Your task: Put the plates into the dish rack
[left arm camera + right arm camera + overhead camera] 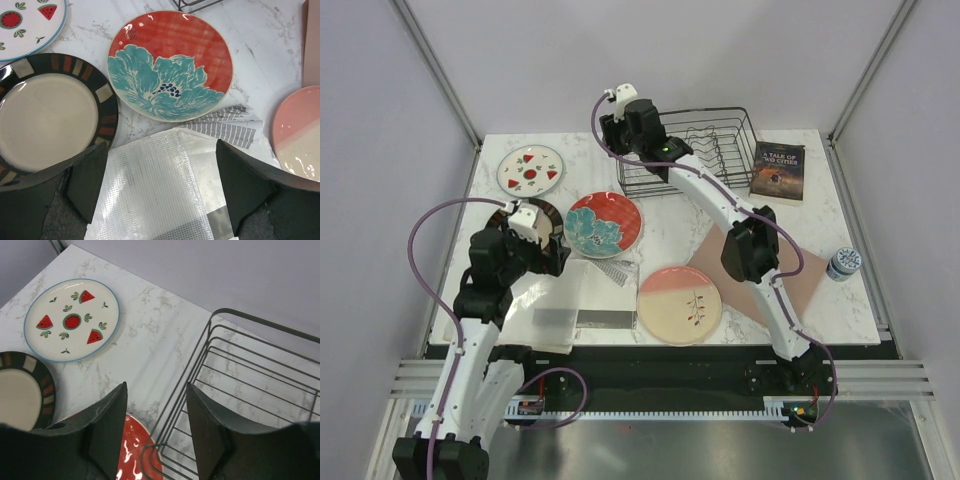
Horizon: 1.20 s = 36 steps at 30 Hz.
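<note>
All four plates lie flat on the marble table [670, 235], none in the dish rack [715, 150]; the rack stands at the far edge, its wire slots holding nothing. The white plate with watermelon slices [71, 320] sits at the far left; just nearer is the dark-rimmed plate with a cream centre [50, 120]; to its right is the red plate with a teal flower [170, 65]; the pink-and-cream plate with a twig [679, 304] lies close to the near edge, beside a pinkish-brown mat [708, 255].

The left gripper [161, 145] is spread wide and grasps nothing; it hangs over a clear plastic bag [150, 190], with the dark-rimmed plate by its left finger and a striped cloth [225, 127] just beyond the bag.

The right gripper [156, 390] hovers at the rack's left corner; its jaws stand partly apart with the rack's rim wire running across the gap; nothing looks clamped, though from this angle I cannot tell whether the fingers are level with the wire.

A dark paperback [779, 170] lies right of the rack; a small blue-and-white jar [843, 263] stands at the table's right edge.
</note>
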Tool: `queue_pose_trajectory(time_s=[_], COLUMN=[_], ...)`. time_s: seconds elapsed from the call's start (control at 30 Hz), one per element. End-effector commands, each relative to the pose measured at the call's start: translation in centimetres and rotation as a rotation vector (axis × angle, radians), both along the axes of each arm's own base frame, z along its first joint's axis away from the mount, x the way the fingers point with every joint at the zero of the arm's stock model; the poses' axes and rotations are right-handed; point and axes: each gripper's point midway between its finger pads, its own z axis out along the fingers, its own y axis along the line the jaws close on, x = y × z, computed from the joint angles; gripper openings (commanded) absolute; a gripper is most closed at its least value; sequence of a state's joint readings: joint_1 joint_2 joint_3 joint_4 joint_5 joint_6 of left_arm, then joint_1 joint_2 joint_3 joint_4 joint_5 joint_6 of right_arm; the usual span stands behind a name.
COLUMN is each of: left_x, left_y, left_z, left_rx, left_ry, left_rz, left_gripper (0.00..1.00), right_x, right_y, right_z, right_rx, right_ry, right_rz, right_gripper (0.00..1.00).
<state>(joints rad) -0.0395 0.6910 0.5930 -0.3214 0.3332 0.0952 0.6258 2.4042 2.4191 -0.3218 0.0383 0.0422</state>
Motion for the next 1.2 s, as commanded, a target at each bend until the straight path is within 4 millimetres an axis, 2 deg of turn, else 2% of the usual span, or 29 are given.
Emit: queue_pose_trajectory(time_s=[0.0,0.1,0.13,0.23,0.3,0.33,0.67,0.8,0.97,1.0,1.03,1.17], left_x=[-0.7,-1.0,-1.1,-1.4,-1.6,-1.6,-1.5,-1.4,-1.2,-1.2,-1.2,-1.1], left_y=[-1.0,-1.2,-1.3,-1.4,-1.4,-1.3,-1.3,-1.3,-1.5,-1.6,-1.6,-1.5], left_z=[1.6,1.9,1.9,2.4,2.5,2.6,2.6,2.6,2.9,3.0,3.0,3.1], left_rx=[-0.093,-0.122,-0.128,-0.142,-0.146,-0.145,-0.15,-0.155,-0.173,-0.174,-0.176,-0.177], left_ry=[-0.007,0.002,0.006,0.008,0.011,0.009,0.022,0.031,0.036,0.033,0.033,0.027], left_rz=[-0.011,-0.004,-0.003,-0.002,0.001,0.004,0.012,0.012,0.012,0.011,0.012,0.014], left_gripper=[0.95,0.95,0.95,0.95,0.95,0.95,0.95,0.95,0.95,0.95,0.95,0.95], right_x=[0.7,0.9,1.2,1.6,1.9,2.0,2.0,2.0,1.9,1.9,1.8,1.9], right_y=[1.1,1.3,1.0,0.5,0.4,0.5,1.4,1.5,1.2,1.2,1.0,0.5], right_z=[0.6,-1.4,-2.9,-5.1,-5.1,-5.9,-8.6,-9.0,-9.8,-9.8,-10.1,-9.8], right_rx=[0.095,0.056,0.029,-0.002,0.002,-0.004,-0.014,-0.027,-0.065,-0.07,-0.083,-0.11], right_ry=[-0.002,0.019,0.03,0.056,0.052,0.059,0.092,0.089,0.09,0.09,0.092,0.077], right_rz=[-0.081,-0.089,-0.114,-0.159,-0.177,-0.177,-0.144,-0.14,-0.146,-0.148,-0.156,-0.163], right_gripper=[0.56,0.51,0.49,0.5,0.49,0.48,0.4,0.25,0.21,0.09,0.0,0.0])
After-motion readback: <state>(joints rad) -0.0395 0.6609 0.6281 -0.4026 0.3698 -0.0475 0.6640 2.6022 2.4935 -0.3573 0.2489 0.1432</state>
